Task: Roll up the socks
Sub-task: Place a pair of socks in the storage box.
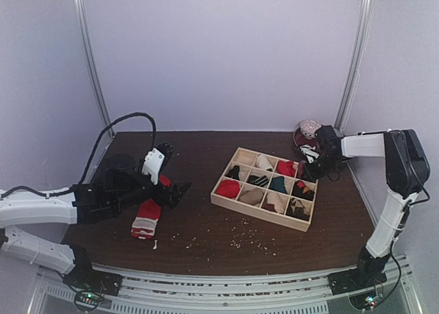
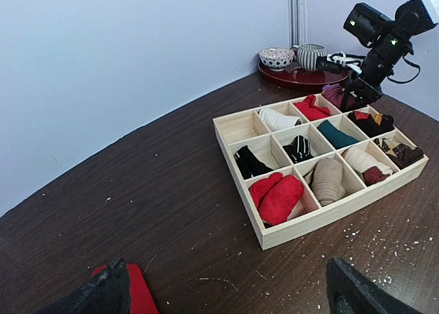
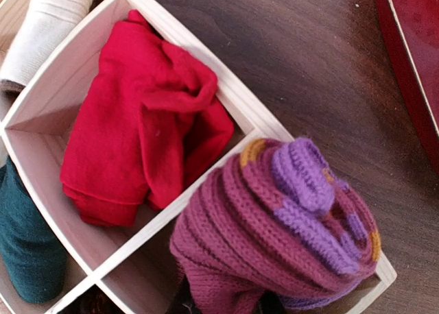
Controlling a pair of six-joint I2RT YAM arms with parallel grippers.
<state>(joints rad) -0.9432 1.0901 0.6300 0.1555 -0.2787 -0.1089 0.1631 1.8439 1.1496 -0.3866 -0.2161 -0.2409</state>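
Observation:
The red sock (image 1: 147, 214) with a white-grey striped cuff lies flat on the table at the left. My left gripper (image 1: 177, 193) hovers just right of it, wide open and empty. In the left wrist view the gripper (image 2: 226, 262) has the sock's red edge (image 2: 140, 293) beside its left finger. My right gripper (image 1: 313, 164) is at the far right corner of the wooden box (image 1: 226, 203). It is shut on the rolled magenta sock (image 3: 274, 232), which has purple stripes. The roll sits in the corner compartment and hides most of the fingers. The sock also shows in the left wrist view (image 2: 335, 93).
The box (image 2: 329, 225) has several compartments holding rolled socks, a red one (image 3: 137, 136) beside the magenta roll. A dark red tray (image 2: 302, 77) with a patterned bowl (image 2: 276, 56) and cup (image 2: 310, 55) stands at the back right. White crumbs (image 1: 240, 242) dot the table front.

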